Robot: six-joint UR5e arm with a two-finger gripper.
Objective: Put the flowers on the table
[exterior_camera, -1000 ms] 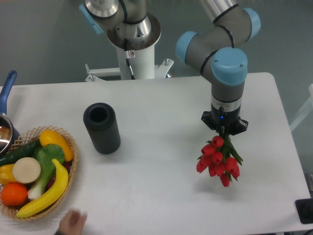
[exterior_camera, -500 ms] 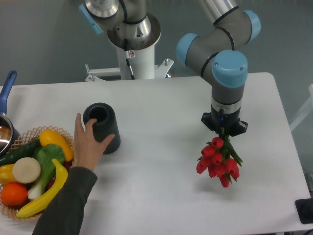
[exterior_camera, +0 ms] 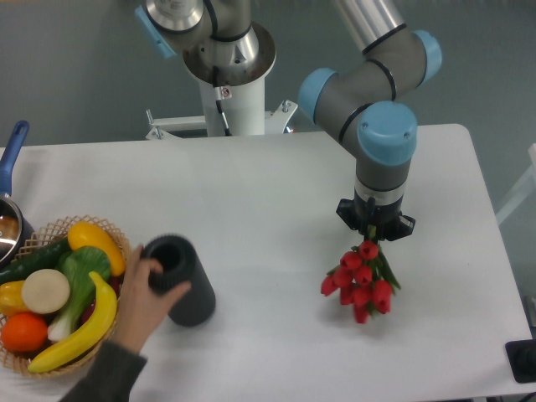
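The flowers (exterior_camera: 358, 286) are a bunch of red tulips with green leaves, and they hang below the gripper (exterior_camera: 369, 230) on the right part of the white table (exterior_camera: 276, 193). Their stems go up into the gripper, and the red heads point down and toward the near edge. The heads are very low over the table, but it is not possible to tell if they touch it. The gripper points straight down and it is closed on the stems of the flowers; the fingers themselves are hidden under the wrist of the arm (exterior_camera: 377, 126).

On the left side, near the front, a person's hand (exterior_camera: 141, 297) holds a dark cylinder cup (exterior_camera: 178, 279), which stands upright with the open mouth up. Just left of the hand there is a woven basket (exterior_camera: 119, 243) with a banana, an orange, a yellow pepper and other vegetables. Behind the basket, at the left edge, a pot with a blue handle (exterior_camera: 10, 159) is partly in view. The cup and the flowers are well apart.
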